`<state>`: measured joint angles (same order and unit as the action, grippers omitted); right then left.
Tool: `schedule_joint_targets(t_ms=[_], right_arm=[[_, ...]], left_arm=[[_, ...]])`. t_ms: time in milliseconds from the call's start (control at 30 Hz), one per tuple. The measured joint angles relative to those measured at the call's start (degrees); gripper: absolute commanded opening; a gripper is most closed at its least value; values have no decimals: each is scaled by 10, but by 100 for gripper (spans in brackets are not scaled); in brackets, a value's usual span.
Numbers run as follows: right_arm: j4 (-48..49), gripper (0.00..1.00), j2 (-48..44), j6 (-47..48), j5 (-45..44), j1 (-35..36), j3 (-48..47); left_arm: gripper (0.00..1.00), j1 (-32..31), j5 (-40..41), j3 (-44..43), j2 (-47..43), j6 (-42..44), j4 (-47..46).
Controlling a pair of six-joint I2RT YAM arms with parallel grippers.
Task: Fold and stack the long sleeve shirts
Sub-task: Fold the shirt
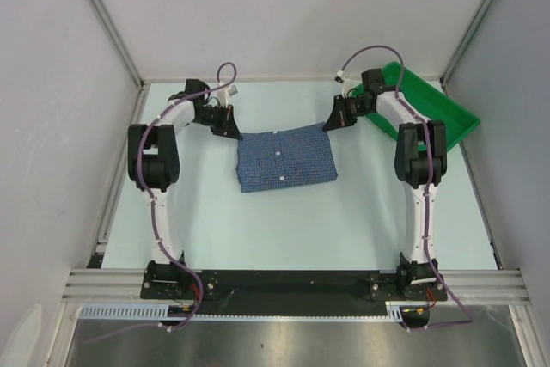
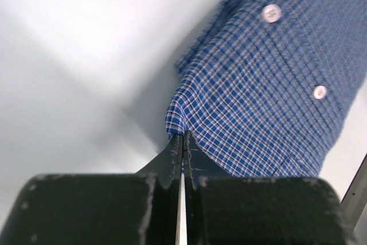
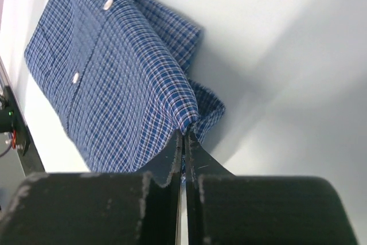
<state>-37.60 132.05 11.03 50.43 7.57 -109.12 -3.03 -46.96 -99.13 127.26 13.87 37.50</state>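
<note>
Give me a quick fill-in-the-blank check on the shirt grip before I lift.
1. The left gripper is ____ on the far-left corner of the blue checked shirt.
2. The right gripper pinches that shirt's far-____ corner.
3. The plastic tray beside the right arm is ____ in colour.
Missing words: shut; right; green.

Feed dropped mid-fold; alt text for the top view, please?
A folded blue checked shirt lies on the table, its far corners pinched by the shut left gripper and right gripper. A green tray sits at the far right.
</note>
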Motion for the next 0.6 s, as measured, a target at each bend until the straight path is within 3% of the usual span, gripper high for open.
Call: schedule_joint_targets(t_ms=[67,167,200,267,300,333,400,600], right_arm=[[19,0,16,-13,0,3,0],[35,3,35,-26,-5,6,0],[37,4,42,-31,-7,7,0],[39,5,47,-39,-9,9,1],[45,5,47,-44,-9,10,7],[49,5,45,-48,-9,10,12],[65,4,39,-56,-9,11,33],[90,1,-16,-86,-9,13,148]], left_arm=[[6,4,13,0,17,-10,-1],[26,6,24,0,28,-19,0],[37,6,26,0,29,-17,2],[50,8,22,0,29,-17,6],[66,10,12,0,28,-17,7],[70,14,0,5,26,-17,5],[93,27,-26,39,5,-16,3],[98,64,-83,232,-159,-31,-21]])
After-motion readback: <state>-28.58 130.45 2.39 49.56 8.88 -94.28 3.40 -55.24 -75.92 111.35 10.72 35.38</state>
